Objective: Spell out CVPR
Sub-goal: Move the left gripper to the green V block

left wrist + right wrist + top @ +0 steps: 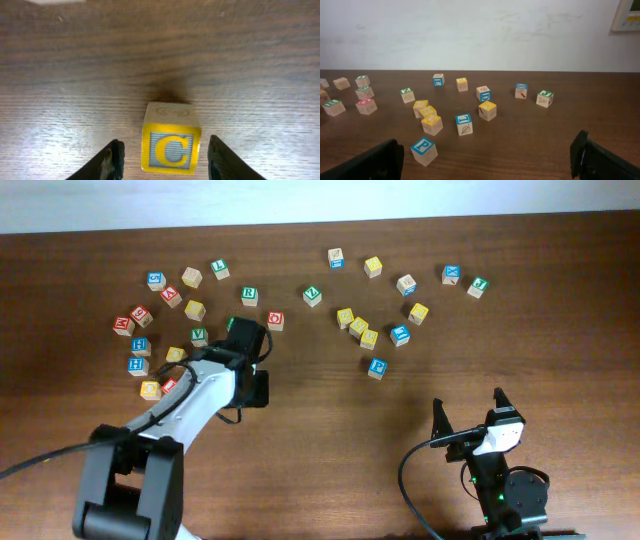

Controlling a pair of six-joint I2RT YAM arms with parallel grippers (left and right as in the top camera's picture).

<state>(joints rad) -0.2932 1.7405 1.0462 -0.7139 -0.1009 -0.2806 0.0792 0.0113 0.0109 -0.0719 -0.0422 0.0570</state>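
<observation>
A wooden block with a yellow-framed letter C [171, 149] stands on the brown table between the two fingers of my left gripper [166, 145]. There is a gap on each side, so the gripper is open around it. In the overhead view the left gripper [258, 388] covers this block. A blue P block [377, 367] lies right of centre and also shows in the right wrist view [424, 150]. A green R block [249, 296] sits in the back left group. My right gripper [468, 406] is open and empty near the front right.
Several letter blocks are scattered at the back left [171, 296] and back right [407, 284]. A cluster of yellow blocks [358, 327] lies near the P block. The table's far edge meets a white wall [480, 30].
</observation>
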